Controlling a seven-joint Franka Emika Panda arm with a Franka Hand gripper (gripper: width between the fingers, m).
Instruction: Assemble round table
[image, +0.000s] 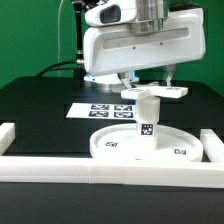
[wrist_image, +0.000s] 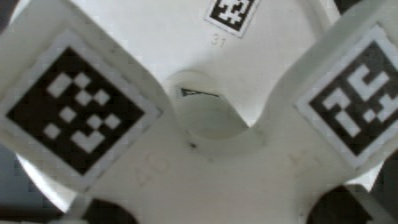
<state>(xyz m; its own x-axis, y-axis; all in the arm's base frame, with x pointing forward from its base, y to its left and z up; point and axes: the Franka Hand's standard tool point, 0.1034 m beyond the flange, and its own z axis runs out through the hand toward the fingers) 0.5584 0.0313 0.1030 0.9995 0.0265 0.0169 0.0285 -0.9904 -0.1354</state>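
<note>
The cross-shaped foot piece (image: 152, 92) caps the upright leg (image: 147, 116) on the round disc (image: 150, 150), near the desk (image: 40, 110) edge closest to the exterior camera. It lies straight below the gripper (image: 148, 82) (whether the gripper is pinching it, I cannot tell).

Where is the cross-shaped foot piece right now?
Exterior view, centre: the cross-shaped foot piece is at the top of the upright leg, which stands on the round disc, right beneath the gripper.

White boxy arm (image: 140, 50), pale pincer (image: 147, 82) (black cables (image: 78, 40) behind)
</note>
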